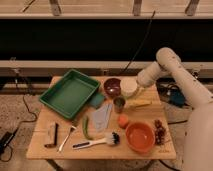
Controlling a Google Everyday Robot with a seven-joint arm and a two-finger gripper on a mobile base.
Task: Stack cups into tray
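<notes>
Gripper (136, 86) hangs right at the cream cup (128, 88) near the far edge of the table (40, 125) — though whether it is clenched or released I cannot tell. The grey cup (119, 104) stands just nearer, both cups outside the green tray (75, 74). A maroon bowl (112, 86) and teal sponge (97, 100) lie between — the carry must clear them.

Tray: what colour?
The tray is green, camera view; the gripper is at the cream cup.
</notes>
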